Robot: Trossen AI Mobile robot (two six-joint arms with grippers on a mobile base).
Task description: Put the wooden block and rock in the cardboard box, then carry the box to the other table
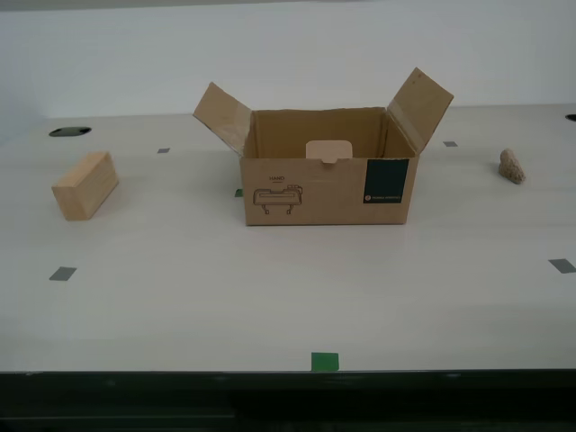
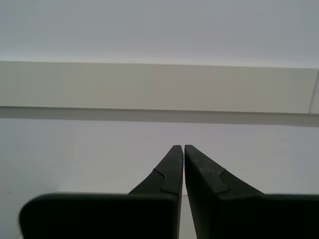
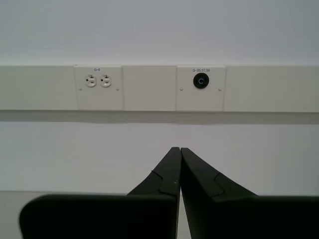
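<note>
One wooden block (image 1: 85, 185), one rock (image 1: 511, 166), one cardboard box (image 1: 326, 176).

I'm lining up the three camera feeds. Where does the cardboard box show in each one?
Exterior view: the cardboard box stands mid-table, flaps open, between the wooden block and the rock.
First wrist view: not in it.
Second wrist view: not in it.
Shared landmark: the white wall.

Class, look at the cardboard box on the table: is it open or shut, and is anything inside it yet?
Open: the cardboard box has its side flaps spread outward. The wooden block and rock lie outside it; its floor is hidden.
</note>
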